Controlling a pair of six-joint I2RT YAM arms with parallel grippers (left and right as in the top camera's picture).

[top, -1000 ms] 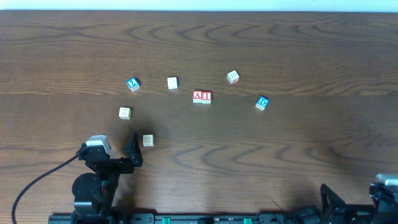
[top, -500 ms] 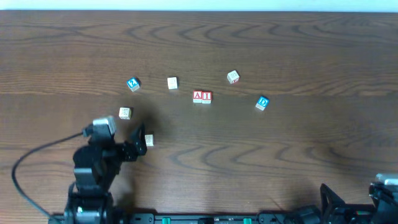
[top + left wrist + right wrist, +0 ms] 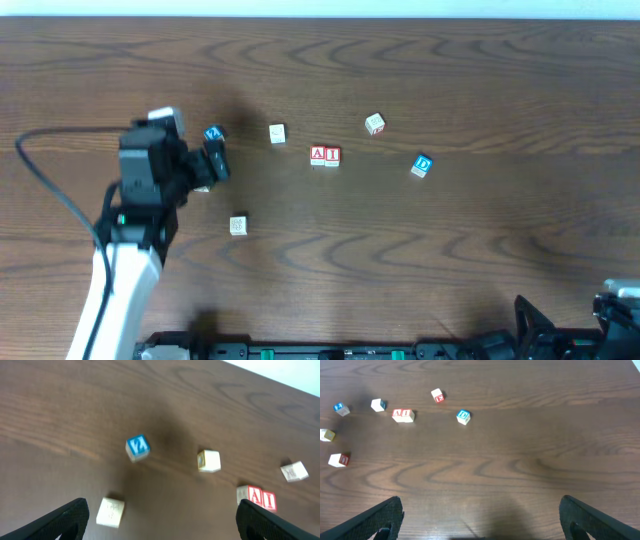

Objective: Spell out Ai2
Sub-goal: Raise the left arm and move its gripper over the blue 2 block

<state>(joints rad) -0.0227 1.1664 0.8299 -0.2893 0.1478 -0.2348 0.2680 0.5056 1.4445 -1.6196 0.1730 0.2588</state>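
The red "A" cube (image 3: 318,154) and the red "I" cube (image 3: 332,155) sit side by side, touching, mid-table. They also show in the left wrist view, A (image 3: 255,496) and I (image 3: 268,501). The blue "2" cube (image 3: 212,133) lies to their left, tilted, and shows in the left wrist view (image 3: 137,447). My left gripper (image 3: 213,160) is open and empty, hovering just in front of the "2" cube. My right gripper (image 3: 480,520) is open and empty near the table's front right edge.
A blue "D" cube (image 3: 422,165) lies right of the A-I pair. Pale cubes lie at the back (image 3: 277,133), back right (image 3: 374,123) and front left (image 3: 238,225). Another pale cube (image 3: 110,511) sits under my left gripper.
My left arm has swung away from the front edge toward the back left, past the front pale cube, to the "2" cube. No cube moved. The right arm stayed still.
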